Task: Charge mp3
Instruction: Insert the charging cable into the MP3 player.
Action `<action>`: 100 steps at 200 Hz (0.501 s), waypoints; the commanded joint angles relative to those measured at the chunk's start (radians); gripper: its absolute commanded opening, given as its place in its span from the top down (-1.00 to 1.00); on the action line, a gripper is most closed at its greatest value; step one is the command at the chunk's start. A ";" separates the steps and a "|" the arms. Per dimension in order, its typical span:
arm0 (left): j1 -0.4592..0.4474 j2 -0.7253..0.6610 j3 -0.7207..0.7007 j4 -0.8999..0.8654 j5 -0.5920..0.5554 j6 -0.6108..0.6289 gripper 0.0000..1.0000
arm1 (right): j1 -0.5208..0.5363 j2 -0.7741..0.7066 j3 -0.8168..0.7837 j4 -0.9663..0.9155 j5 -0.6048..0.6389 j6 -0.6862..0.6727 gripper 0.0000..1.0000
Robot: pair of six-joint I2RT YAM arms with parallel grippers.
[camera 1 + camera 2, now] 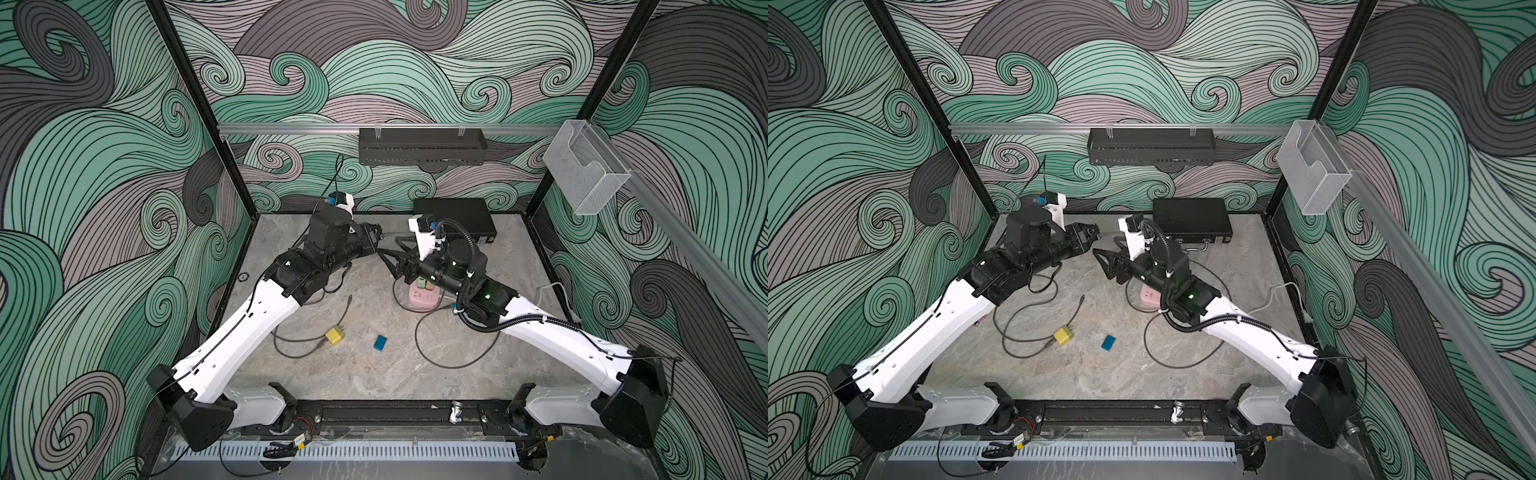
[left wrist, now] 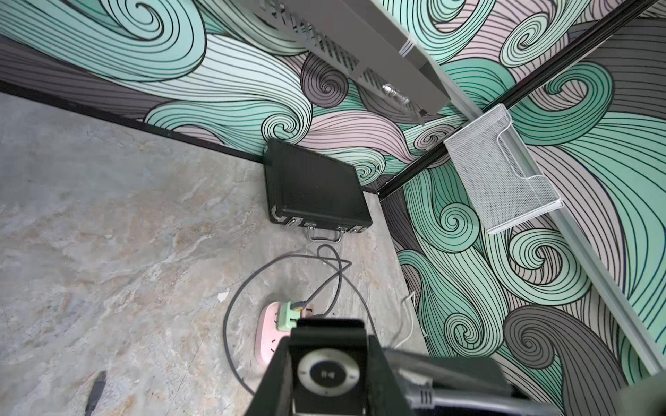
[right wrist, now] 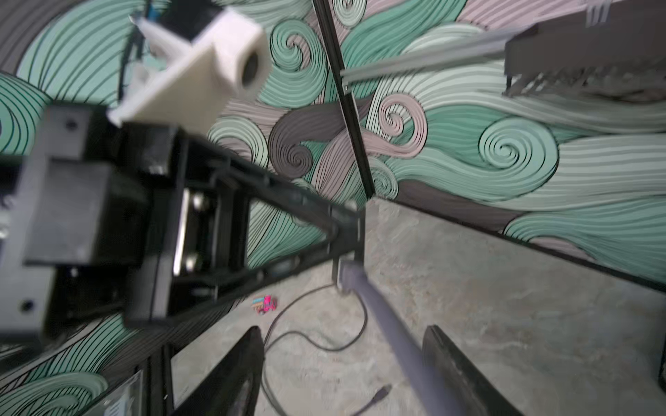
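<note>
the black mp3 player [image 2: 328,374] is off the table, pinched in the left gripper [image 1: 375,233] near the middle of the far half of the marbled tabletop [image 1: 374,382]. in the left wrist view its round control wheel faces the camera, with the jaws pressed onto it from either side. the right gripper [image 1: 388,264] sits just beside it, a little nearer and to the right, pointing left and far toward the left gripper's tip. its fingers [image 3: 234,374] are spread apart and pinch nothing. the grey charging cable [image 3: 393,331] runs loose through the gap between them, and its long axis goes straight from that gap to the plug end [image 3: 346,277], which meets the tip of the left gripper where the player is held. that line from plug to player is what the next move depends on. the right wrist view is blurred, so i cannot tell whether the plug is fully seated or only touching the port. the right arm is the free one and the nearer one for any further push, which would have to go along the cable's axis, left and far. the cable's other end goes into a green adapter [image 2: 288,311] on the pink power strip [image 2: 268,338], lying under the right arm.
</note>
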 commanded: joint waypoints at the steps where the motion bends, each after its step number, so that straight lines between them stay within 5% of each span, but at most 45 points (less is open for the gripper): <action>1: 0.030 0.037 0.035 0.044 -0.048 0.052 0.67 | -0.035 -0.048 -0.016 -0.098 -0.097 0.151 -0.45; 39: 0.108 0.106 0.013 0.047 0.012 0.003 0.67 | -0.096 -0.026 -0.008 -0.175 -0.308 0.287 -0.53; 77: 0.204 0.177 0.032 -0.002 0.015 0.022 0.68 | -0.104 0.036 0.063 -0.307 -0.549 0.234 -0.50; 100: 0.282 0.212 0.081 -0.097 -0.020 0.059 0.68 | -0.114 0.018 0.131 -0.427 -0.581 0.164 -0.49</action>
